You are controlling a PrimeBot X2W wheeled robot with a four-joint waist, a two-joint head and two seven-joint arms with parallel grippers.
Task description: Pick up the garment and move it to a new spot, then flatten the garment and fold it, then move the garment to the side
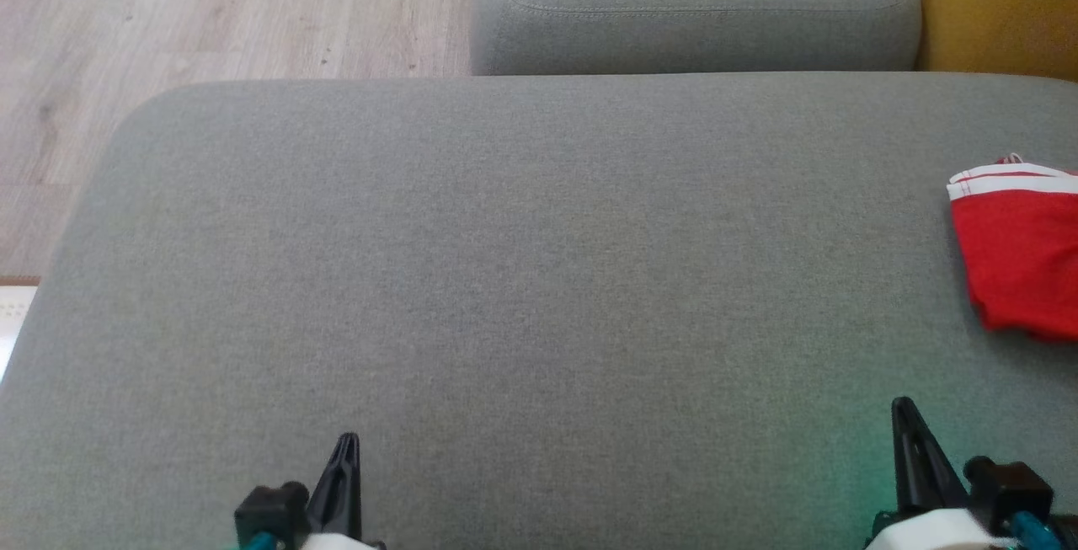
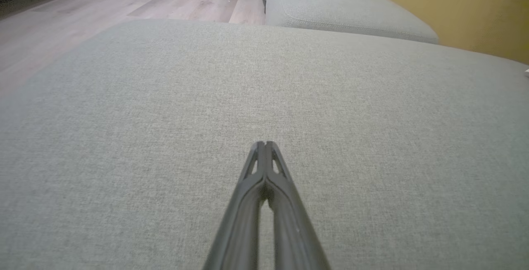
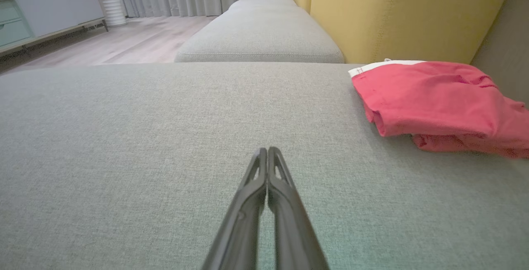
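Entry: red garment [image 1: 1019,255], lying in rough layers at the right edge of the grey sofa seat [image 1: 505,280].
The left tool [image 1: 346,442] and right tool [image 1: 903,407] are hovering low over bare cushion, both pinched tight, holding nothing, well apart from the cloth (white band facing the yellow backrest [image 3: 405,13]). The step is reading two ways: a heap awaiting pickup, or a folded piece set aside; the layering is settling neither.

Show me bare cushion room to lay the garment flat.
The big grey cushion is bare from its left edge to the red garment, and from the left gripper and right gripper up to the smaller cushion. It is crowded at the far right, where the garment lies.
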